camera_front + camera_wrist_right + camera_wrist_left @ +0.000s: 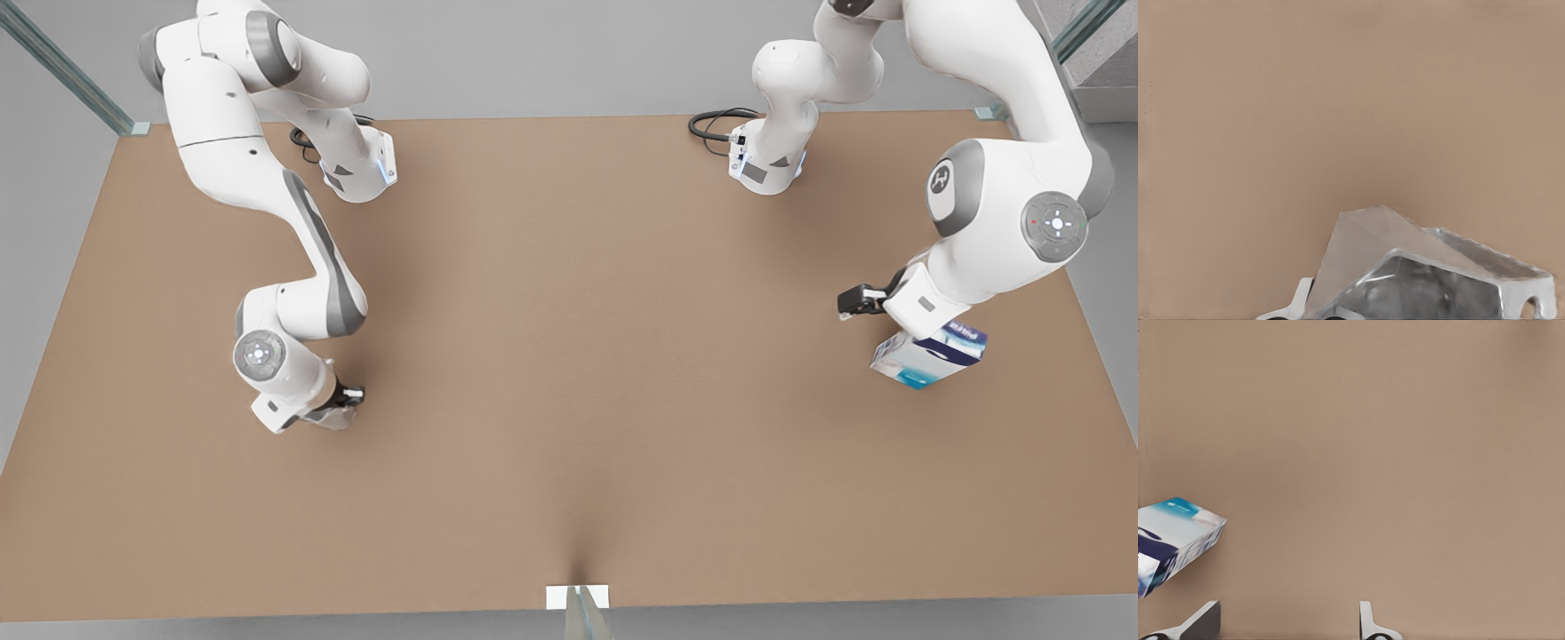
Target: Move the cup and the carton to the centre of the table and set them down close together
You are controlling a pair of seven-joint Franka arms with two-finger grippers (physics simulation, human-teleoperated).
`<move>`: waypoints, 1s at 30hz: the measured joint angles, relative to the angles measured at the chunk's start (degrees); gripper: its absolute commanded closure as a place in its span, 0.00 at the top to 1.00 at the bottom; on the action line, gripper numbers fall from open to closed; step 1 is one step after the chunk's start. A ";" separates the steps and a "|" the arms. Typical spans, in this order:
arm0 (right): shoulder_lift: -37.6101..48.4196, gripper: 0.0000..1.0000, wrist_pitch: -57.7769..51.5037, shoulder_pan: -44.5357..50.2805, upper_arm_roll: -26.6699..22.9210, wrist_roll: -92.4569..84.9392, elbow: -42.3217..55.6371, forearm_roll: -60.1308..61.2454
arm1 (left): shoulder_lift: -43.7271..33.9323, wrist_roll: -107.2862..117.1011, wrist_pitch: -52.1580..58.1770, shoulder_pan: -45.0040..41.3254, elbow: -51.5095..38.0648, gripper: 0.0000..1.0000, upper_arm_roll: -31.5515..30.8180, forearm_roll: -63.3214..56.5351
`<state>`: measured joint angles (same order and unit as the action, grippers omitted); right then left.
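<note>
One carton point(929, 356): navy end, white lettering unreadable.

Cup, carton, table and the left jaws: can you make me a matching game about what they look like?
Things:
1. cup
2. carton
3. table
4. left jaws

Looks:
A. tan-brown
B. silvery grey
C. open, near the carton
D. white and blue with a dark end

Pairs: 1-B, 2-D, 3-A, 4-C.

The right jaws are at the cup, on the front view's left.
</note>
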<state>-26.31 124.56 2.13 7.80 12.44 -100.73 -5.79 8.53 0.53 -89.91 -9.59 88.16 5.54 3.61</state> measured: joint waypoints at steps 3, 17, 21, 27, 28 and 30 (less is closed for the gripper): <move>-4.96 0.21 -4.67 4.27 0.29 6.46 10.75 -0.08 | -0.06 0.00 0.08 -0.26 -0.08 1.00 0.27 0.00; -33.05 0.21 -14.05 25.67 0.54 36.61 53.35 -0.62 | -0.60 4.51 -0.44 -0.65 -0.63 1.00 12.05 -0.05; -35.86 0.21 -6.98 27.97 2.51 40.10 54.73 -0.37 | 1.33 25.56 -11.25 1.26 4.99 1.00 12.95 0.13; -36.19 0.21 -8.36 30.51 3.14 40.01 54.59 -0.55 | 2.21 32.73 -23.50 1.65 15.97 1.00 20.14 0.77; -36.23 0.21 -8.19 30.57 3.26 39.96 54.59 -0.57 | 2.45 33.43 -23.89 2.22 16.58 1.00 20.46 1.00; -36.63 0.21 -8.27 30.65 3.34 39.71 54.41 -0.64 | 3.24 34.54 -28.45 2.95 19.81 1.00 21.26 1.35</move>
<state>-62.94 116.29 32.79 11.14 52.15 -46.33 -6.43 11.76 35.06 -118.36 -6.63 107.96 26.80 4.96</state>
